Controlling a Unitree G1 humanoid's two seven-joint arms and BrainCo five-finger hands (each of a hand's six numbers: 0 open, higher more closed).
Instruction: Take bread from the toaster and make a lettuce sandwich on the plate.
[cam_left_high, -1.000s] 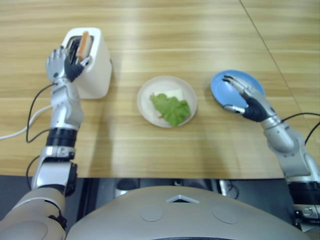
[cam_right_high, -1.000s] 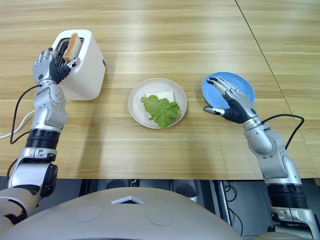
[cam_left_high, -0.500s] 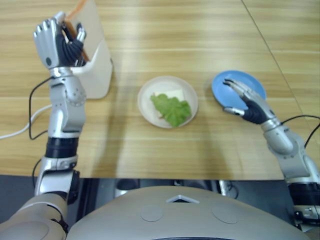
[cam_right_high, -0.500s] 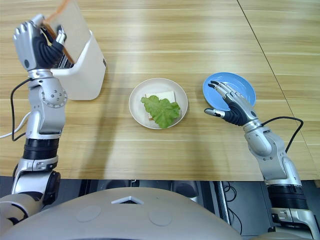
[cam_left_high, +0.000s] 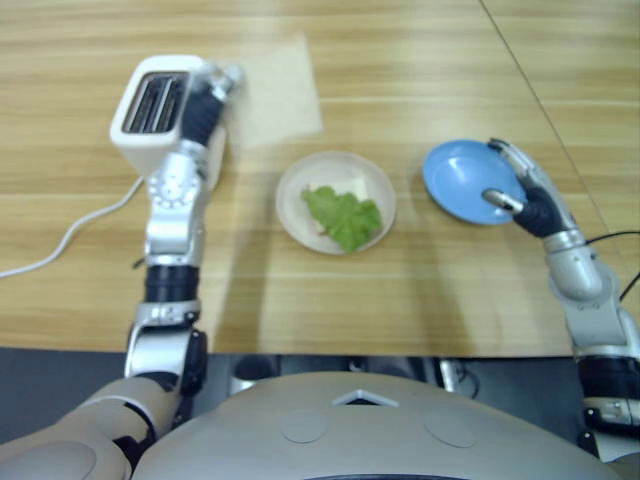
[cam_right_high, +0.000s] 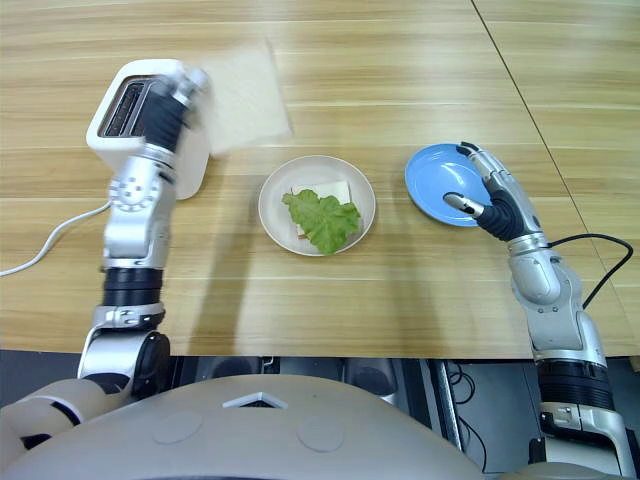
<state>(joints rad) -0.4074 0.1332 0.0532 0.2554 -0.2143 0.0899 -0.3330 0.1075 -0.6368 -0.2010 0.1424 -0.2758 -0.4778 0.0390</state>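
Holding a slice of bread (cam_right_high: 245, 95) in the left hand (cam_right_high: 185, 88), closed on the slice's left edge. Lifted clear of the wooden table (cam_right_high: 400, 60), with the broad face of the slice turned up toward the camera, blurred, one corner pointing toward the pale plate (cam_right_high: 272, 202). Hanging to the right of the toaster (cam_right_high: 118, 105) and beyond the pale plate, apart from both. Left hand just beside the toaster's upper right edge, forearm crossing in front of the toaster's right side.

White toaster upright at the left of the table, slots facing up, white cord (cam_right_high: 60, 237) trailing off its near side to the left edge.

In the middle of the table, the pale plate, carrying a second slice (cam_right_high: 335, 190) lying flat with a lettuce leaf (cam_right_high: 322, 222) spread on top, covering most of it and reaching the plate's near side.

Well to the right, a blue plate (cam_right_high: 435, 175) resting flat on the wood. Right hand (cam_right_high: 500, 205) at the blue plate's right rim, open, touching or very near it; not gripping, but resting there or hovering above it, cannot tell.
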